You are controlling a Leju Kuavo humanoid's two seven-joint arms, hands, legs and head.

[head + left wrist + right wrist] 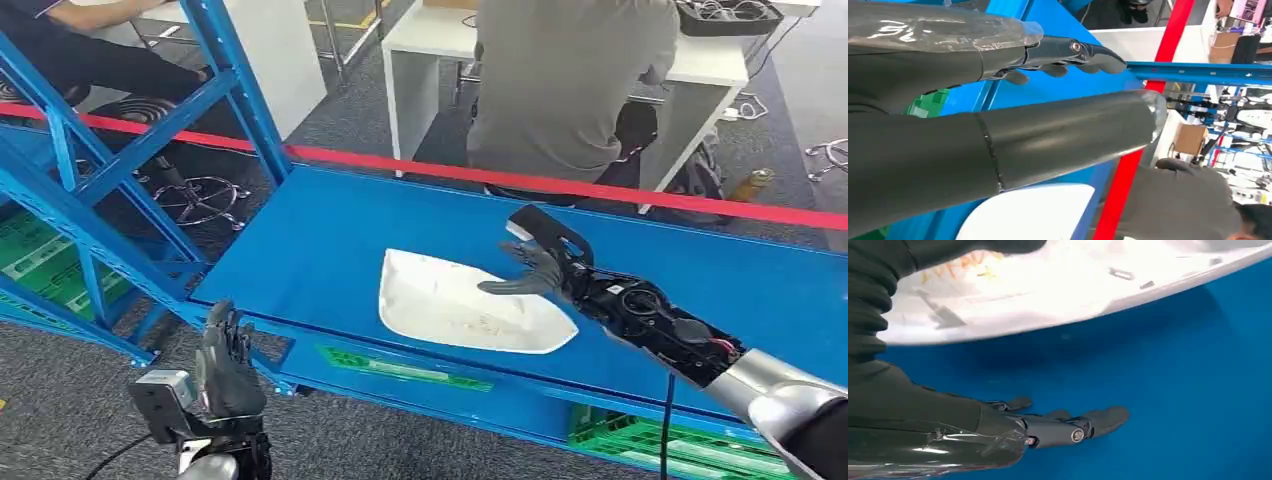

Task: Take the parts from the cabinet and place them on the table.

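Head view: white part (465, 305) on blue shelf (320, 240); right hand (535, 265) spread beside it, left hand (228, 365) empty.

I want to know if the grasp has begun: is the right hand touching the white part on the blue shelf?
Apart. In the right wrist view, bare blue shelf shows between the right hand fingers and the white part.

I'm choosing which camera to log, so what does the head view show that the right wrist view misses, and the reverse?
Head view alone: the left hand low beside the blue rack, the red tape, and a seated person.

Right wrist view alone: faint orange marks and small slots on the white part.

Both: the white part lying on the blue shelf, with the right hand open next to it.
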